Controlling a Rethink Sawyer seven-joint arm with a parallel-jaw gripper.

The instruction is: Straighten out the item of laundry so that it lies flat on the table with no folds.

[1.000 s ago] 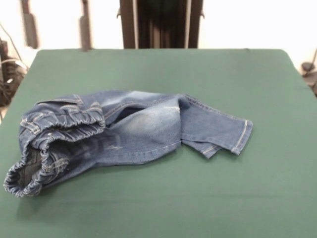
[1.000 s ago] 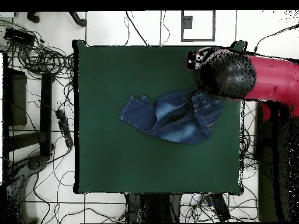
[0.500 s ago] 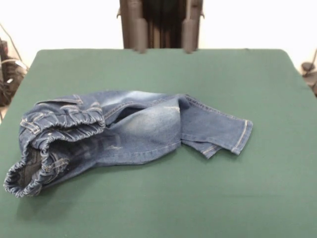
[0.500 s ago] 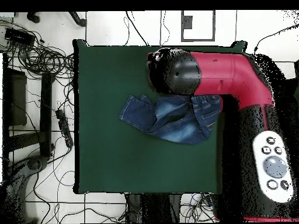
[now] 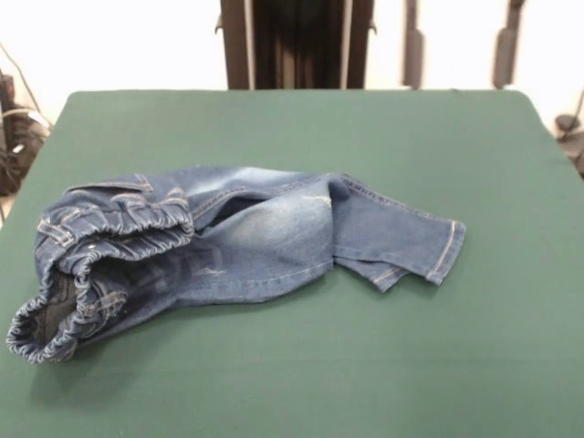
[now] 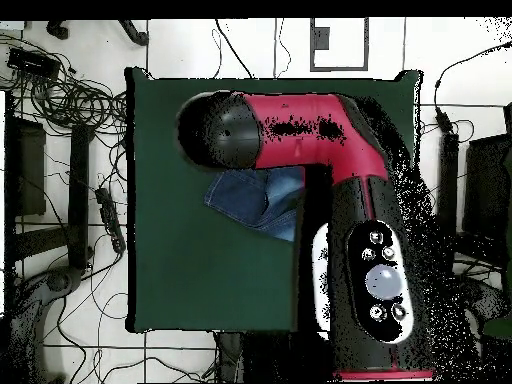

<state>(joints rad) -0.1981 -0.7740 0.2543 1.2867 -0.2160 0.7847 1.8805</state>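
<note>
The item of laundry (image 5: 228, 242), a pair of blue denim jeans, lies crumpled on the left half of the green table (image 5: 292, 128). Its elastic waistband is bunched at the left and its legs are folded over toward the right, ending in a hem (image 5: 444, 248). My gripper (image 5: 458, 78) hangs open above the table's far right edge, well clear of the jeans, with both fingers (image 5: 412, 55) showing at the top of the front view. From overhead, the red and black arm (image 6: 300, 125) covers most of the jeans (image 6: 245, 195) and hides the gripper.
Tangled cables (image 6: 60, 100) and dark stands (image 6: 80, 190) lie on the floor beside the table (image 6: 200, 280). More cables (image 5: 14, 137) show at the left edge of the front view.
The open gripper has swept along the table's far edge from left to right in the front view. Overhead, the arm has swung across over the jeans. The jeans have not moved.
</note>
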